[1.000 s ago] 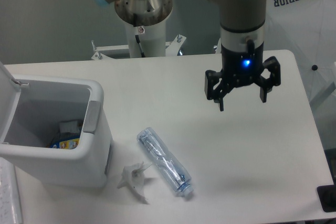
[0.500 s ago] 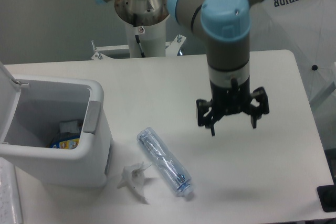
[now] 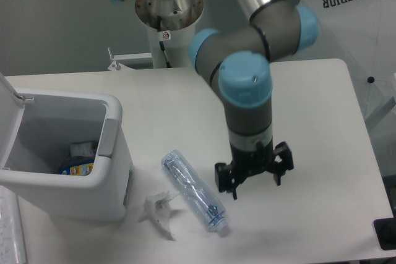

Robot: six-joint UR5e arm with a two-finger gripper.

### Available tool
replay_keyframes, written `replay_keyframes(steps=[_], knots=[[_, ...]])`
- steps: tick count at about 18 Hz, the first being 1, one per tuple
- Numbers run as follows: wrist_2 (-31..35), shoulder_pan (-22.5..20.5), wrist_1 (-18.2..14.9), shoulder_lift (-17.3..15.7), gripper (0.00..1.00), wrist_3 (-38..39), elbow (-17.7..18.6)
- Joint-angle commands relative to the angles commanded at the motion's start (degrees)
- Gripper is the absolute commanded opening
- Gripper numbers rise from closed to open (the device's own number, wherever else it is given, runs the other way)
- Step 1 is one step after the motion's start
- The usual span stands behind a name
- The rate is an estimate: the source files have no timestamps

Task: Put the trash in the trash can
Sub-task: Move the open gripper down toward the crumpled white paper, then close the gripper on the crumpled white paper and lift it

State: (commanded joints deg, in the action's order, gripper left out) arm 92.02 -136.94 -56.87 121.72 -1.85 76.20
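While the tool hangs well above the desk with its jaws spread and empty, the crushed bottle lies diagonally just to its left on the desk. Beside it lies the white scrap, near the trash can, whose lid stands open. Bare desk stretches right of the tool.

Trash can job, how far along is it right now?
Barely started. The trash can stands open, a blue-and-yellow packet inside. In hand: nothing; the claw is open and empty, well above the table right of the crushed bottle. Left: the bottle and the white scrap, both on the table.
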Motion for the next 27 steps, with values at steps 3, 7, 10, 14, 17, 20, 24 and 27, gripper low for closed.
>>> replay_keyframes(steps=[3, 7, 10, 14, 17, 20, 24, 27], knots=[[1.1, 2.1, -0.3, 2.3, 1.00, 1.8, 0.1], [2.1, 3.8, -0.5, 3.3, 1.00, 8.3, -0.1], [1.9, 5.1, -0.4, 3.9, 1.00, 9.0, -0.2], [0.8, 6.9, -0.4, 5.9, 1.00, 13.2, -1.4], [-3.3, 7.7, -0.8, 6.7, 1.00, 14.6, -1.6], [-4.3, 8.3, -2.2, 6.9, 1.00, 16.1, -1.5], [-4.9, 9.0, -4.7, 7.0, 1.00, 16.4, -1.4], [-5.4, 9.1, -4.7, 7.7, 1.00, 16.7, -1.7]])
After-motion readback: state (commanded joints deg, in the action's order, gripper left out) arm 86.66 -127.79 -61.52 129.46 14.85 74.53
